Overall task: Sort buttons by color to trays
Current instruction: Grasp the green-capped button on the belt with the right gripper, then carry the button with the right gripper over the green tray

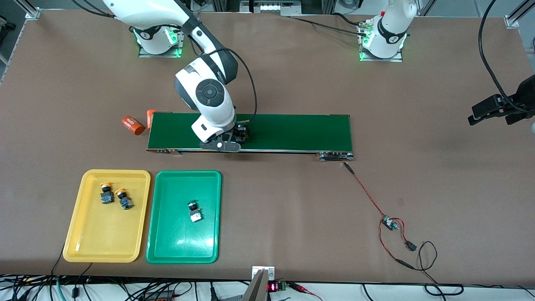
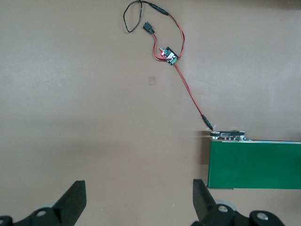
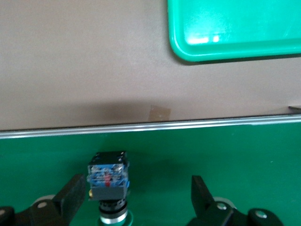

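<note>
- The right gripper [image 3: 134, 200] hangs low over the dark green conveyor belt [image 1: 292, 131], near the belt's edge that faces the trays. Its fingers [image 3: 73, 195] are spread wide and hold nothing.
- Between those fingers, closer to one of them, a button [image 3: 108, 181] with a black-and-blue body lies on the belt — untouched; its cap colour is hard to make out.
- The green tray [image 1: 167, 246] sits just beside the yellow tray [image 1: 79, 242] near the desk's front edge, toward the right arm's end. One button [image 1: 193, 210] lies near the green tray's middle.
- Two yellow-capped buttons [image 1: 106, 193] [image 1: 124, 199] lie side by side in the yellow tray, toward its belt-side edge.
- Two orange cylinders [image 1: 132, 125] rest on the desk at the belt's end.
- The left gripper [image 2: 138, 200] waits over bare desk past the belt's other end — fingers wide apart, empty. A small circuit board [image 1: 389, 223] on red wires lies on the desk there.
</note>
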Motion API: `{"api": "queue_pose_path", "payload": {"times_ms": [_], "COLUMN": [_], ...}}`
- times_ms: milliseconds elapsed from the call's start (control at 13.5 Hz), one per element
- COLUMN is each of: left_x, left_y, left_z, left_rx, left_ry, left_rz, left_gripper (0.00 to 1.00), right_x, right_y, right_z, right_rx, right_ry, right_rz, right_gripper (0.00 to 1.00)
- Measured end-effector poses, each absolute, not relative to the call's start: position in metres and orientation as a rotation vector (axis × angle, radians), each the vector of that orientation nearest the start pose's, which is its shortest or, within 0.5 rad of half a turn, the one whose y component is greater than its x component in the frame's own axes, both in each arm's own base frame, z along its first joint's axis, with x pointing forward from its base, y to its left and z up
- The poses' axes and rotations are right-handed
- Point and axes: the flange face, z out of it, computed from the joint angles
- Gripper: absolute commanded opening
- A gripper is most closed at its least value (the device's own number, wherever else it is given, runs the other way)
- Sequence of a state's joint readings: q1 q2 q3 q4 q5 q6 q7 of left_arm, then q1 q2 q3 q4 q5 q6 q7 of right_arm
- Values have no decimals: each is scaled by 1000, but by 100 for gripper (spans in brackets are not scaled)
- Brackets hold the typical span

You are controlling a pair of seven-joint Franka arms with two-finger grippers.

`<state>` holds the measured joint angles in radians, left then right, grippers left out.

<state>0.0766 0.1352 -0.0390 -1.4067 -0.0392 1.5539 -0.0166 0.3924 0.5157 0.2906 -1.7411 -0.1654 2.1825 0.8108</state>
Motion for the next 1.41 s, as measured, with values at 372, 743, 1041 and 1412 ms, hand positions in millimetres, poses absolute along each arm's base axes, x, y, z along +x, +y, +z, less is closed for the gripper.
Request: {"api": "queue_pose_path", "payload": {"times_ms": [372, 743, 1041, 1412], "left_x": [595, 595, 595, 596], "left_y": [17, 20, 20, 20], "left_z": [623, 623, 623, 623], "left_rx": [-3185, -3185, -3185, -3185], "left_ry": [-77, -84, -86, -86], "left_rz": [-31, -31, -30, -29], "left_gripper": [100, 100, 100, 100], "right_x": [508, 499, 501, 507], "right_y": [395, 372, 363, 357], "right_z": [290, 273, 258, 255], "right_rx": [-3181, -3164, -3155, -3150], "right_ry": [63, 63, 80, 86], "right_rz": [69, 34, 39, 35], "right_gripper": [100, 100, 100, 77]}}
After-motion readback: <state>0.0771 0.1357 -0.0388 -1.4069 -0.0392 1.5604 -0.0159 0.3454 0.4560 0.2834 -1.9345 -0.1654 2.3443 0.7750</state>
